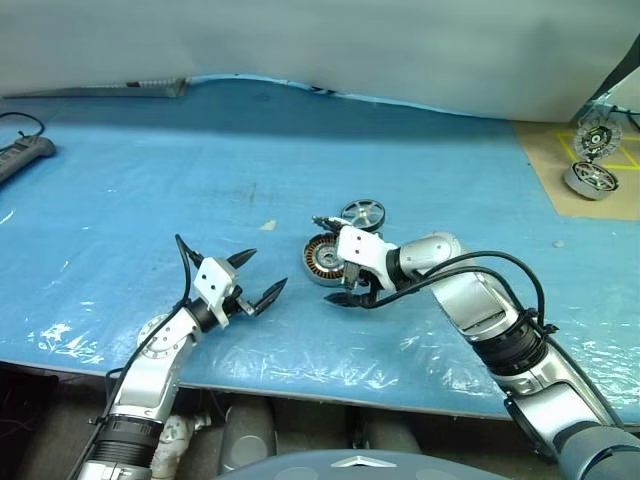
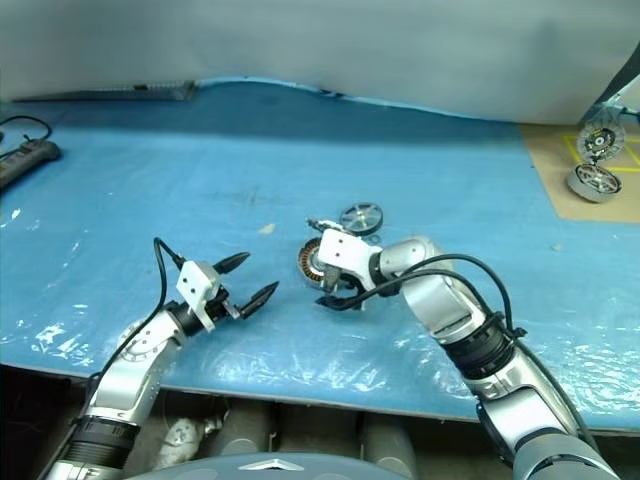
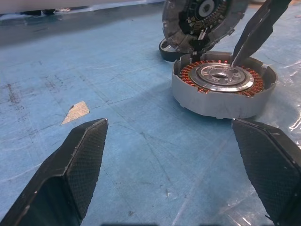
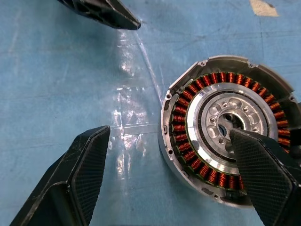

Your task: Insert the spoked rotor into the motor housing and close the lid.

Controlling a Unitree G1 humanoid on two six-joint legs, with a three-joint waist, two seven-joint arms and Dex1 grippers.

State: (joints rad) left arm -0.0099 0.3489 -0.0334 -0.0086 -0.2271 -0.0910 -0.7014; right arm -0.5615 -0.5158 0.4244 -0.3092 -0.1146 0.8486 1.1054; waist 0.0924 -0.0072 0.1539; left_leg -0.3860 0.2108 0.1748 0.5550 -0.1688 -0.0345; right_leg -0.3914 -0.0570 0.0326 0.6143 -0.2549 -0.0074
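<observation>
The short round silver-grey metal motor housing (image 4: 225, 134) is sitting on the blue plastic-covered table (image 1: 150, 190), its ring of copper-brown windings showing around a silver centre. In the right wrist view that centre looks like a shiny disc with round holes — judging by this, the spoked rotor (image 3: 220, 76) is not yet seated inside. The hinged round lid (image 3: 202, 19) is standing open behind the housing, dark finned face showing; its top is cut off in the left wrist view.

The right gripper (image 1: 335, 260) is hovering just over the housing with fingers spread wide, holding nothing. The left gripper (image 1: 257, 276) is waiting beside it, jaws apart and empty.

So the step in hand is probably inserting the rotor — the next move calls for picking it up. The silver spoked rotor (image 1: 362, 213) is lying just behind, partly hidden.
</observation>
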